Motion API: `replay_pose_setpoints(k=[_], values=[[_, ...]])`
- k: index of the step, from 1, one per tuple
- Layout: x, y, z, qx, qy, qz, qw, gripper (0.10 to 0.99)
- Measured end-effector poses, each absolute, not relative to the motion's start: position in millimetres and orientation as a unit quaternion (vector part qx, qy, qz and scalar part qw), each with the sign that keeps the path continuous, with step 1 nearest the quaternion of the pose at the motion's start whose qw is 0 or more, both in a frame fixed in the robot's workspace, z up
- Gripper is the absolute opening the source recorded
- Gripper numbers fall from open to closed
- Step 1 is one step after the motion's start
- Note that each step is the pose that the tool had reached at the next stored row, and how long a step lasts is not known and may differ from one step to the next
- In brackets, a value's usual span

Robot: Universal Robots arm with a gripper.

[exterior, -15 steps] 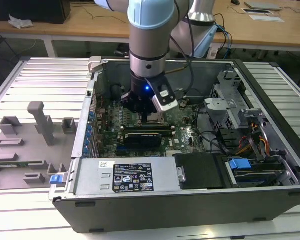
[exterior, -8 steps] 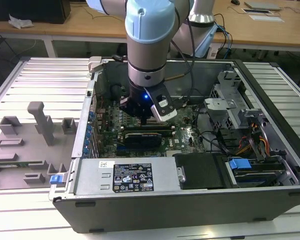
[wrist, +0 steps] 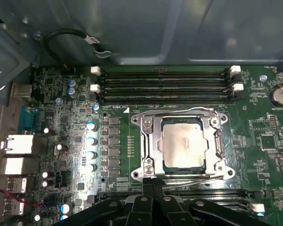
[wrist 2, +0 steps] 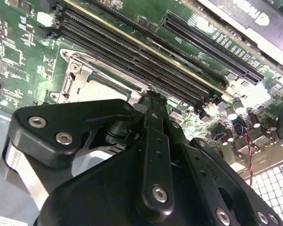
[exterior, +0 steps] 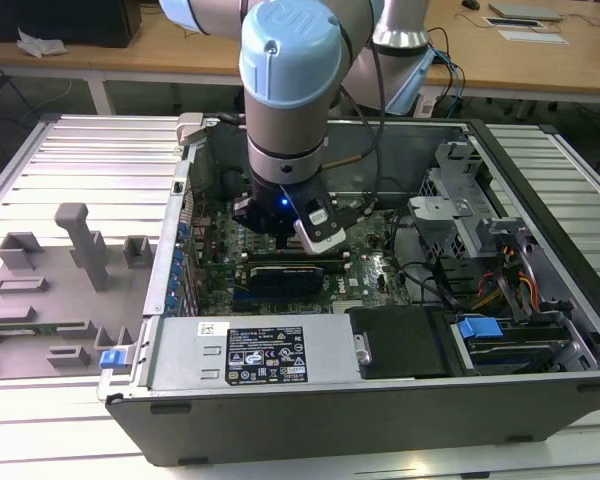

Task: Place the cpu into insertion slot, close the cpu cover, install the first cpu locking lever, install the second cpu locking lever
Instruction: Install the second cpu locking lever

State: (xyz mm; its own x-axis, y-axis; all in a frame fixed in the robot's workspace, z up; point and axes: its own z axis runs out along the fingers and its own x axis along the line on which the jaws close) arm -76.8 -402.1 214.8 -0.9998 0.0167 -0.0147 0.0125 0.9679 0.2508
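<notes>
The gripper [wrist: 148,188] hangs low inside the open computer case [exterior: 540,330], its jaws pressed together with nothing between them, tips just beside the near rim of the insertion slot [wrist: 146,167]. The cpu [wrist: 183,144] lies flat in that slot, its silvery top facing up and its edges square to the socket. The cpu cover [wrist: 151,141] is down around it, framing the chip. A thin wire lever [wrist: 198,175] runs along the socket edge nearest the tips, parallel to the long memory slots [wrist: 165,87], so the gripper is probably working on it.

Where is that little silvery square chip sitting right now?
In the first wrist view, the silvery square chip lies in its socket under the grey metal frame plate, between two banks of long black memory slots on the green motherboard.
</notes>
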Motion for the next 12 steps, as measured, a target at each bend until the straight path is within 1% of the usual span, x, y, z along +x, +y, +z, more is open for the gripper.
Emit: replay_pose_setpoints(k=[4,12], values=[[-79.5,-402.3,209.1,0.007,0.991,0.134,0.008,0.106],[-85.4,-401.7,198.9,0.007,0.99,0.141,0.008,0.106]])
